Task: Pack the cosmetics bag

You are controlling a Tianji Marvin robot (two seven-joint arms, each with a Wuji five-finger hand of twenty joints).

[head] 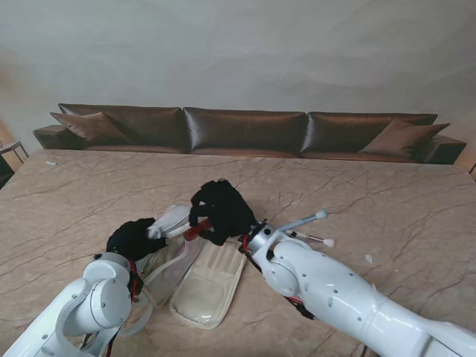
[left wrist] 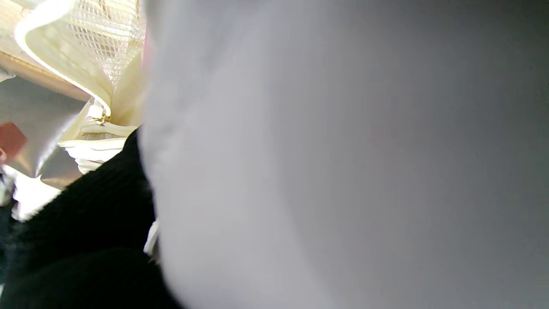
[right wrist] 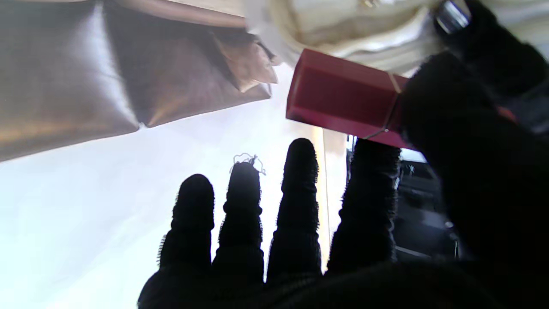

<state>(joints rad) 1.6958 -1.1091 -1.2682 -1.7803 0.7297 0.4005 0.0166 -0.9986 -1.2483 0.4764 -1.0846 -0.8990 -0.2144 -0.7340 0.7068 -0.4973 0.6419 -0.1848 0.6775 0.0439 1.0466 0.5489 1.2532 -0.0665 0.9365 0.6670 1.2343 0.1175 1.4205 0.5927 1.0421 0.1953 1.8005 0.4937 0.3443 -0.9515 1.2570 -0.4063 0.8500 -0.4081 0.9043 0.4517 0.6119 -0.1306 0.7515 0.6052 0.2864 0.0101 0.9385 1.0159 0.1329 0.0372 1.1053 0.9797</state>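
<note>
Cream bag point(head: 204, 286) lies open on worktop point(head: 387, 193), nearest, between both arms. Left hand point(head: 134, 238) fingers pinching bag's flap. Right hand point(head: 221, 210) fingers point(right wrist: 296, 206) spread, thumb and forefinger pinching red lipstick point(right wrist: 343, 101) just over bag's far edge. Two brushes point(head: 309, 229) right of right hand. Sofa point(head: 245, 130) beyond.

Long brown leather sofa point(head: 245, 130) runs across the middle of the frame, a loose cushion point(head: 85, 125) at its left end and another point(head: 401, 137) at its right. Plain pale wall point(head: 238, 52) fills the top. Beige marble-look surface point(head: 416, 193) with thin veins takes the lower half, softly lit.
</note>
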